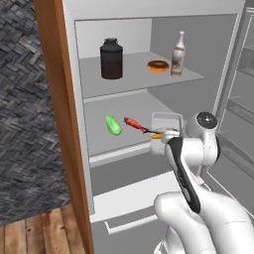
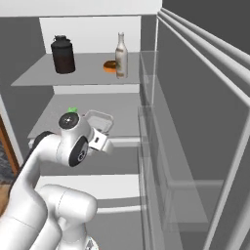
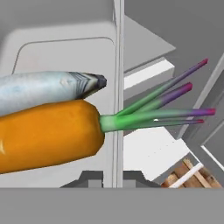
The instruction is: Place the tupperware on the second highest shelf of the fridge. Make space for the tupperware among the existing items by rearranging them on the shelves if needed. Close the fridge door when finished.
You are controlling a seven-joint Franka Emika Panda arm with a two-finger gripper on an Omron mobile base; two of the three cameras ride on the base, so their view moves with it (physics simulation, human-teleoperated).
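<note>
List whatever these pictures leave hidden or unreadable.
- Green oblong vegetable: right base view, mostly behind the white arm's joint.
- Brown ring doughnut: right base view, half behind the white bottle.
- Small red item: left base view, too small to identify.
- Pale tupperware box: left base view, front behind arm.

The arm hides part of the tupperware [image 1: 166,122], and the carrot [image 3: 48,133] runs off-frame.

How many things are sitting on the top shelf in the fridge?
3: a black jar on the left, a doughnut toward the right, and a white bottle beside it, farthest right. Something small could hide behind them.
</note>
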